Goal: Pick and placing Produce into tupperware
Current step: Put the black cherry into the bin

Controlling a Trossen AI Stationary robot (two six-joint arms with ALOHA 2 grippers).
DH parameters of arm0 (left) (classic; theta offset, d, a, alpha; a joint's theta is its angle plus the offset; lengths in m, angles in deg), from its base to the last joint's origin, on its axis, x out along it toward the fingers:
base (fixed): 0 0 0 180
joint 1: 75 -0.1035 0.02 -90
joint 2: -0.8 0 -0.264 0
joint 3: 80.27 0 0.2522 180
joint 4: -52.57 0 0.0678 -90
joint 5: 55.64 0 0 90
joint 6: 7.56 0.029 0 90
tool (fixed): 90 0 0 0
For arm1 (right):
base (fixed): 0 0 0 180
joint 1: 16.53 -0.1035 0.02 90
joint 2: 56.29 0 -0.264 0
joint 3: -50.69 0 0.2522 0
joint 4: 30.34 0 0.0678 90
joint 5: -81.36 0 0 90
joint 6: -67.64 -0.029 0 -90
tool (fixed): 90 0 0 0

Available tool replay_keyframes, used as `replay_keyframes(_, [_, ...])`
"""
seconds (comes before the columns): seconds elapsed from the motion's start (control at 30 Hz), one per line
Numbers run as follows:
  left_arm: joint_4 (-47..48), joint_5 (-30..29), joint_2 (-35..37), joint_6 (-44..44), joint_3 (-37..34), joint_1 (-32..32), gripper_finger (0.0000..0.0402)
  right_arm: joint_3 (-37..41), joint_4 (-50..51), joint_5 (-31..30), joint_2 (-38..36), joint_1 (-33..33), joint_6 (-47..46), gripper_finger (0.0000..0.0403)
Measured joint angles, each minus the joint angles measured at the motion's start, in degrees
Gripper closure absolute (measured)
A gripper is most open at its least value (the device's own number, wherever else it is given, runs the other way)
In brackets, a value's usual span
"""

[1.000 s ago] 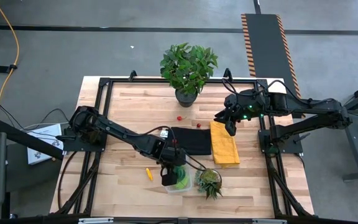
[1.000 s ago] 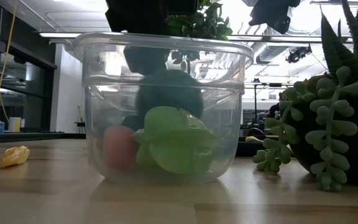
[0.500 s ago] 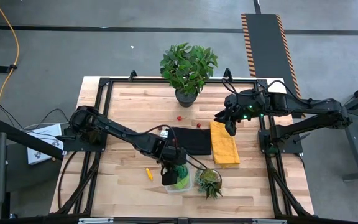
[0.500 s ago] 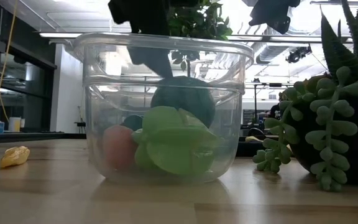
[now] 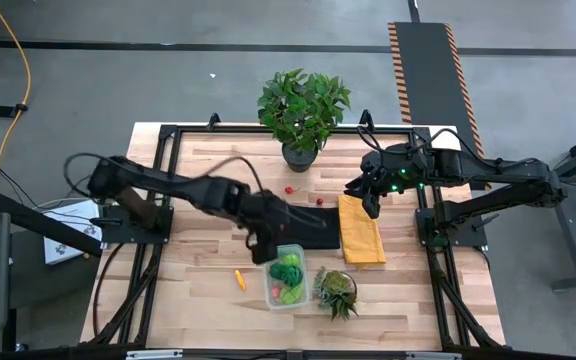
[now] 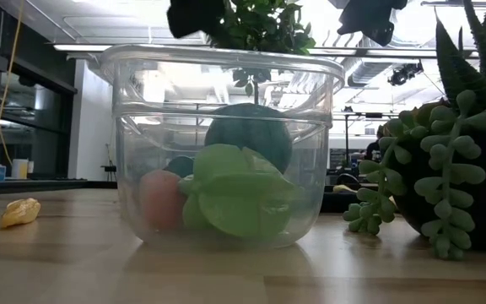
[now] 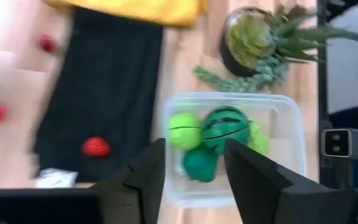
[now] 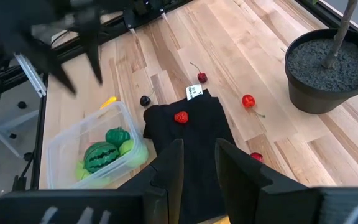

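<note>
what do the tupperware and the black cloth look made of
Tupperware: likely clear glossy plastic; the produce inside shows through its walls and the rim catches highlights. Black cloth: looks like soft matte fabric, lying flat with a rumpled edge and a small white tag.

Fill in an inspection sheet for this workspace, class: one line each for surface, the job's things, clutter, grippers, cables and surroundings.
Surface: wooden table.
Job's things: clear tupperware holds green pieces and a watermelon; strawberry on the black cloth; cherries and an orange stick on the wood.
Clutter: yellow cloth, succulent, potted plant.
Grippers: left gripper beside the tupperware, empty; right gripper above the yellow cloth, empty.
Cables: yellow cable on the floor.
Surroundings: grey floor, striped ramp.
</note>
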Motion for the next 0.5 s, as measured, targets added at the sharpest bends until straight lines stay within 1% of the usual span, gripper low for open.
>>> replay_keyframes(0.07, [2.1,-1.0,2.6,0.4,0.1,-0.8,0.0267,0.0,0.0,0.0,0.0,0.0,0.0,0.0320])
replay_keyframes(0.23, [10.9,-4.1,8.1,0.6,0.1,-1.8,0.0289,0.0,-0.3,0.0,0.0,0.0,0.0,0.0320])
replay_keyframes(0.37, [17.1,-6.3,11.7,0.3,0.1,-1.6,0.0294,0.0,-0.8,0.0,0.0,0.0,0.0,0.0320])
replay_keyframes(0.5, [20.9,-8.7,14.4,-1.3,-0.2,-1.1,0.0293,0.0,-0.9,0.0,0.0,0.0,-0.4,0.0320])
